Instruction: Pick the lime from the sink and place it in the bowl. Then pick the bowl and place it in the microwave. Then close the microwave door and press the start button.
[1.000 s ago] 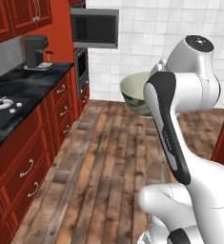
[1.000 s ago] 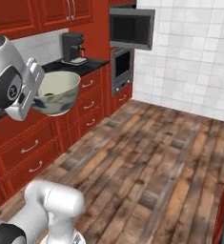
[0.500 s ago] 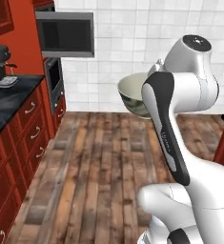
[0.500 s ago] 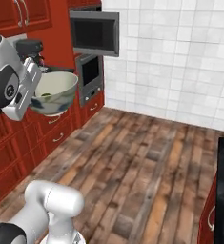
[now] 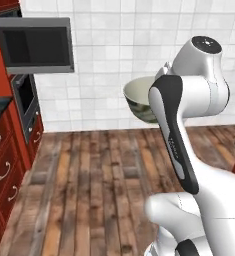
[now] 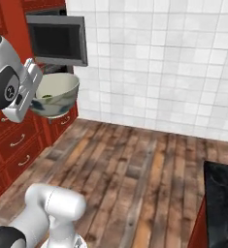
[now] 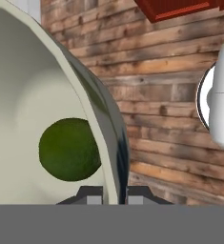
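The claw (image 7: 115,193) is clamped on the rim of the deep, glossy, pale cream-green bowl (image 7: 32,95), one dark finger tip inside the wall and one outside. The small round dark-green lime (image 7: 69,149) lies inside the bowl, just beside the gripped rim. The bowl (image 6: 55,94) hangs in the air above the brown wooden plank floor (image 6: 130,169), carried upright beside the white arm. Ahead and above, the grey steel-framed microwave door (image 5: 36,45) with its dark glass window stands swung open against the white tiled wall (image 5: 119,55), next to the red cabinets (image 6: 13,140).
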Controlling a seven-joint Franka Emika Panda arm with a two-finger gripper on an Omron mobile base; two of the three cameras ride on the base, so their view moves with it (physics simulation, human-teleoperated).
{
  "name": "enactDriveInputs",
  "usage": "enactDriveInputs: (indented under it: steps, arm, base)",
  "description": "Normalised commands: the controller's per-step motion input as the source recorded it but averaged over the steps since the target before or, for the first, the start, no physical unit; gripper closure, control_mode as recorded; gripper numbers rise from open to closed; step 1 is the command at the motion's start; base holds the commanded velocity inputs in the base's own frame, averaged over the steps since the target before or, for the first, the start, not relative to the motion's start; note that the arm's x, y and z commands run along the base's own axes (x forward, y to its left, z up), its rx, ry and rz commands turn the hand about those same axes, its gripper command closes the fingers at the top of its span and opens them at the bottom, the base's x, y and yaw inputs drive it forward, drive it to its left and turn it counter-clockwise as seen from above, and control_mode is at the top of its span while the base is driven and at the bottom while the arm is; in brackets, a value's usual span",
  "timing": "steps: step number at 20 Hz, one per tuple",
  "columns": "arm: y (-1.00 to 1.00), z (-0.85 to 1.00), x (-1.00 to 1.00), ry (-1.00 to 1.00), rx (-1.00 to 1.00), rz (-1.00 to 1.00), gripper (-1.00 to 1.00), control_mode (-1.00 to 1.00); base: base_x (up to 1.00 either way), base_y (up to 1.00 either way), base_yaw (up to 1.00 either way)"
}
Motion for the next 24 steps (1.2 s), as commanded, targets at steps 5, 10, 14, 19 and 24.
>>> enactDriveInputs:
  steps: [5,10,14,19,24]
  arm:
    - [0.0,0.0,0.0,0.0,0.0,0.0,1.0,1.0]
    - [0.0,0.0,0.0,0.0,0.0,0.0,1.0,1.0]
    - [0.0,0.0,0.0,0.0,0.0,0.0,1.0,1.0]
    - [0.0,0.0,0.0,0.0,0.0,0.0,1.0,1.0]
    - [0.0,0.0,0.0,0.0,0.0,0.0,1.0,1.0]
  base:
    - [0.81,-0.32,-0.24]
    - [0.87,-0.24,-0.21]
    - [0.87,-0.19,-0.18]
    - [0.86,-0.28,-0.17]
    - [0.85,-0.41,-0.15]
